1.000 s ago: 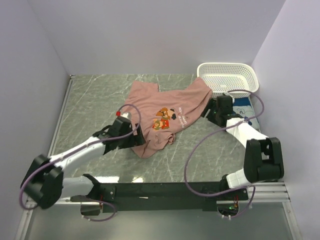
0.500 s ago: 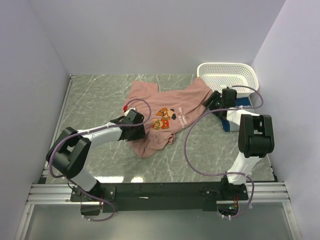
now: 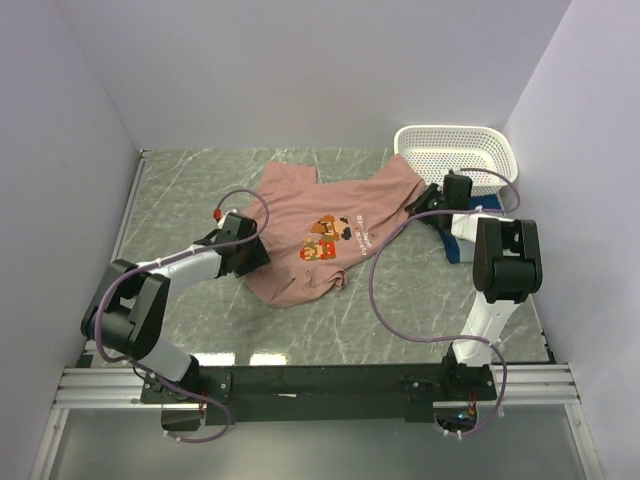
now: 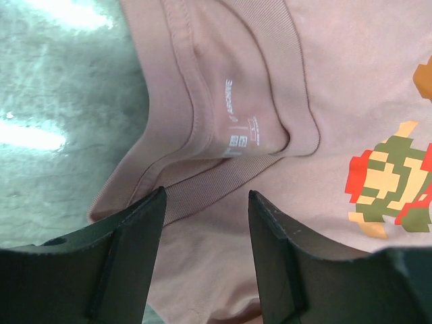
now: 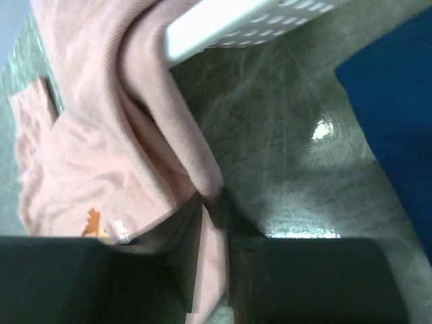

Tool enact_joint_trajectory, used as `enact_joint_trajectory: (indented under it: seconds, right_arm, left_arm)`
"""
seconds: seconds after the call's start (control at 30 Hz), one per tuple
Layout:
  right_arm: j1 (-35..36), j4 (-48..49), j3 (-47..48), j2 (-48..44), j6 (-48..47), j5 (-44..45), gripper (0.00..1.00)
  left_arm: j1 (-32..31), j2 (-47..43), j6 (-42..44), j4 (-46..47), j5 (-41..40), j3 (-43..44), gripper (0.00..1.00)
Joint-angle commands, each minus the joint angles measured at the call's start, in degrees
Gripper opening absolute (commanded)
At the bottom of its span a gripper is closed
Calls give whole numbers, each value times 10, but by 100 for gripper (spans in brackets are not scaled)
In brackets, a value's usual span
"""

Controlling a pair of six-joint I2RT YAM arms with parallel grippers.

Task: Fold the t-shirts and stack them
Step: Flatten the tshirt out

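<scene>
The dusty-pink t-shirt point(image 3: 320, 235) lies crumpled mid-table, its pixel print facing up. My left gripper point(image 3: 248, 256) is at the shirt's left side. In the left wrist view its jaws point(image 4: 206, 196) stand partly closed with pink cloth point(image 4: 202, 256) lying beneath the gap, just below the collar and label point(image 4: 236, 128). My right gripper point(image 3: 421, 203) is at the shirt's right corner, by the basket. It is shut point(image 5: 216, 206) on a thin fold of the pink cloth point(image 5: 162, 115). The blue t-shirt point(image 3: 458, 250) point(image 5: 391, 101) lies mostly hidden under the right arm.
A white perforated basket point(image 3: 455, 155) point(image 5: 236, 20) stands at the back right, with the pink shirt's corner against its rim. Walls close in on the left, back and right. The green marbled tabletop point(image 3: 180, 190) shows around the shirt.
The left gripper has narrowed onto the cloth and moved left, dragging the shirt's lower left part with it. The right gripper has closed on the shirt's right corner.
</scene>
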Motion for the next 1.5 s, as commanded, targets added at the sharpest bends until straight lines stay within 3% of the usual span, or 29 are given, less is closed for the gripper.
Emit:
enact_joint_trajectory:
  seconds: [0.0, 0.07, 0.43, 0.73, 0.83, 0.87, 0.97, 1.07, 1.27, 1.47]
  right_arm:
    - [-4, 25, 28, -18, -17, -12, 11]
    - [-4, 10, 31, -47, -32, -6, 1]
    - [30, -136, 53, -255, -58, 45, 0]
    - [136, -248, -116, -470, -10, 163, 0]
    - [137, -264, -192, -512, 0, 171, 15]
    - [136, -268, -217, -522, -1, 171, 25]
    - [148, -284, -247, -544, -9, 154, 44]
    - [152, -290, -260, -562, -21, 156, 57]
    - [151, -303, -223, -521, -53, 169, 64]
    - [151, -278, -163, -393, -79, 165, 65]
  left_arm:
    - [7, 9, 1, -83, -20, -35, 60]
    - [8, 7, 2, -91, -19, -34, 60]
    - [58, 13, 0, -131, -54, -20, 60]
    - [125, 16, -11, -159, -96, -17, 60]
    - [151, 19, -4, -171, -102, 1, 61]
    - [158, 23, -2, -177, -104, 7, 62]
    - [190, 24, 17, -197, -120, 37, 62]
    - [230, 20, 44, -210, -137, 65, 63]
    - [341, 27, 122, -214, -153, 120, 65]
    - [336, -53, 145, -184, -106, 114, 77]
